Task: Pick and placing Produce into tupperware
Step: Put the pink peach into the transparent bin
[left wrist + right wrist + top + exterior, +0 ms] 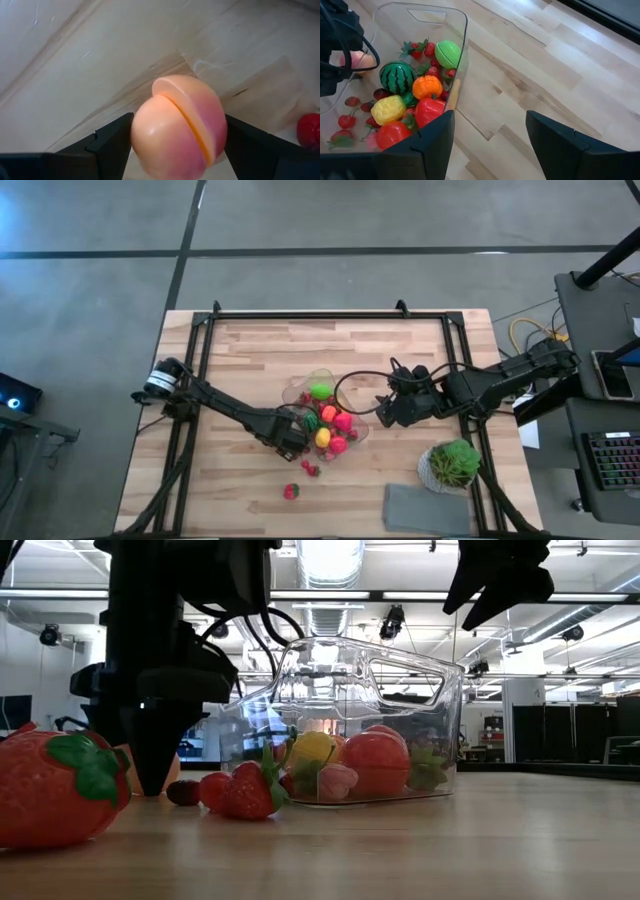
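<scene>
A peach-coloured toy fruit (177,125) rests on the table just left of the clear tupperware (300,385). My left gripper (290,442) points straight down over it, open, with one finger on each side of it. The tupperware (465,30) holds several pieces of produce, among them a green lime (448,53), a watermelon (397,77) and a red pepper (431,111). Two strawberries (291,491) (310,468) lie loose on the table near the front. My right gripper (385,412) hangs open above the table right of the tupperware, with nothing between its fingers. My left gripper comes at the peach from above, fingers pointing down, and its two fingers (112,145) stand close against opposite sides of the fruit (137,135). The fruit's bulge covers their inner faces, so I cannot tell whether they touch it. The peach sits on the table.
A potted green plant (455,463) and a flat grey cloth (425,508) sit at the near right corner. A black frame (300,315) runs around the table. In the low view a big strawberry (55,785) and a smaller one (240,790) lie in front of the tupperware.
</scene>
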Motion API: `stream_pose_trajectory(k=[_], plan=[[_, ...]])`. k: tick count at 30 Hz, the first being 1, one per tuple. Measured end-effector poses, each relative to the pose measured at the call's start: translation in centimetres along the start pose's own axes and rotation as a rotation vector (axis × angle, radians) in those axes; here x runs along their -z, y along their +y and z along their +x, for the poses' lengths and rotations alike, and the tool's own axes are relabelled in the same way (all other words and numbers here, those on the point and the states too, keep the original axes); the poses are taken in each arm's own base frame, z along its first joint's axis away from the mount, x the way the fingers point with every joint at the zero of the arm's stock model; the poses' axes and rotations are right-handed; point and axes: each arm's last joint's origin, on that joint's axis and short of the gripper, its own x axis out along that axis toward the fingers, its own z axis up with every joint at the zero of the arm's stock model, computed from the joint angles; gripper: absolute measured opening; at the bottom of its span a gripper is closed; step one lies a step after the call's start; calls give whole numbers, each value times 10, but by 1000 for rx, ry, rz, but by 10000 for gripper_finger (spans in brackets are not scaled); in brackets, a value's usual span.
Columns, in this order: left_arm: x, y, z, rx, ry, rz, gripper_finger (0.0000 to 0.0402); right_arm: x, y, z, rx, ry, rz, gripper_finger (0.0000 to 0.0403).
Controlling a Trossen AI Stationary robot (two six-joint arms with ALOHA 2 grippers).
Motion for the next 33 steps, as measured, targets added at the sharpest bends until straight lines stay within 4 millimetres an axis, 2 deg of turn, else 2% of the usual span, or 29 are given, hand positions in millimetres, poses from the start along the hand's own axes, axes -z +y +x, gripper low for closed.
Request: stream_pose_trajectory(k=[9,18,24,30,33], plan=[[0,0,0,3,-2,0,268,0,0,0,-3,-2,3,238],[-1,-3,-4,18,-10,8,220,0,1,0,-5,-3,4,238],[-2,-5,-7,30,-14,11,216,0,1,0,-6,-4,5,238],[-4,-3,-26,86,-50,43,216,0,1,0,-6,-3,4,238],[-6,1,-48,127,-82,35,216,0,1,0,-5,-3,4,238]])
